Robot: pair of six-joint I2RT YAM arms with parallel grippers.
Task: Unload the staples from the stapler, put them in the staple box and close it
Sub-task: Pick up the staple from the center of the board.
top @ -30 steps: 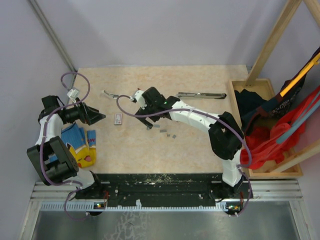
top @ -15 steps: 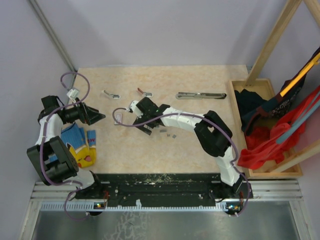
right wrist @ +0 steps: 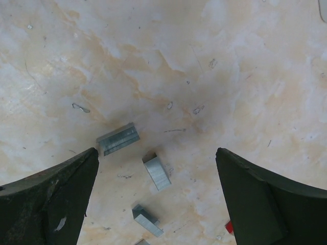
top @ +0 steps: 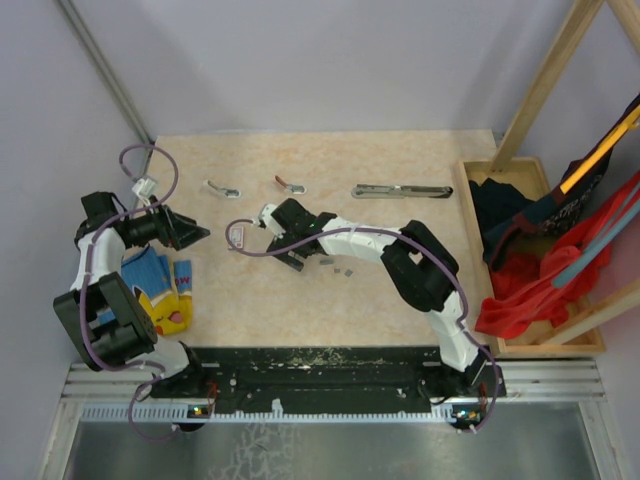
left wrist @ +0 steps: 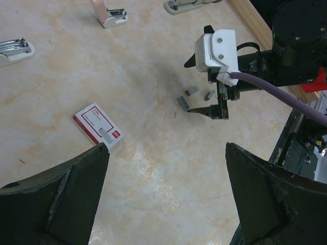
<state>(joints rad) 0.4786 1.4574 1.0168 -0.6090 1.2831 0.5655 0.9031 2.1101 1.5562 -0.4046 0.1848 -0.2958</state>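
Since the staples [right wrist: 118,139] lie loose on the table [right wrist: 245,61] directly beneath the right gripper [right wrist: 157,151], which is spread wide and empty, the stapler [top: 400,190] (lying near the far edge, well apart) looks emptied, while the left gripper [left wrist: 167,146] hangs aside, likewise spread, holding nothing.

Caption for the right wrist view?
Open right gripper frames loose staple strips lying on the beige tabletop.

even bright light, soft shadows, sharp focus
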